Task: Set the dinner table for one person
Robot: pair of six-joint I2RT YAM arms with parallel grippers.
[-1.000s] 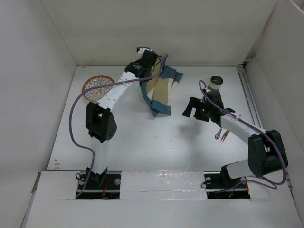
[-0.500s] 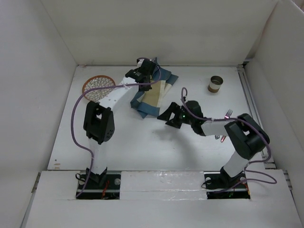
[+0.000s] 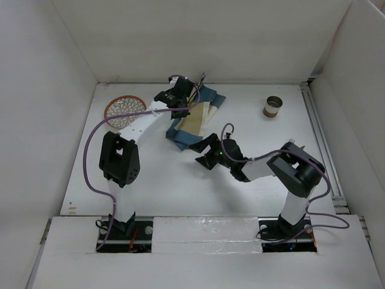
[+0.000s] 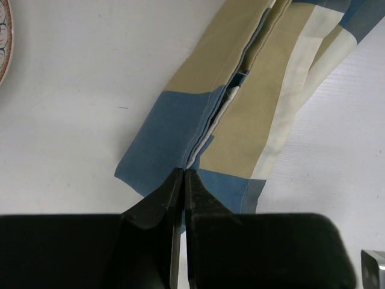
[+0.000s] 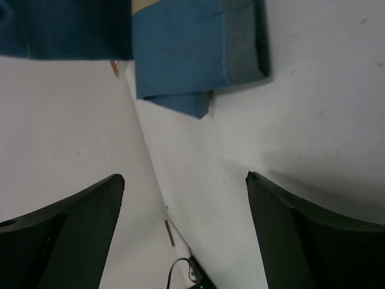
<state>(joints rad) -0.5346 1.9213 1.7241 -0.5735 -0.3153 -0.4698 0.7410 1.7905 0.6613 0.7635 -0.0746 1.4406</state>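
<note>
The left tool [image 4: 182, 173] is pressed together on a fold of the blue-and-tan placemat [image 4: 252, 120], rumpled at the far middle of the counter [image 3: 168, 186]; the right tool [image 5: 183, 177] hangs spread wide just beside the cloth's blue corner, holding nothing; the counter is plain flat white, lying under everything, boxed by white walls [image 3: 210, 42]; 1 patterned plate [image 3: 123, 110] sits far left, 1 small tin [image 3: 272, 106] far right.

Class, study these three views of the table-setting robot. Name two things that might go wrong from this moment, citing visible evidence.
First, the left gripper pinches only one edge of the folded blue-and-tan cloth placemat, so the cloth may slip out or stay creased. Second, the open right gripper faces a doubled-over blue corner and may catch several layers at once.
</note>
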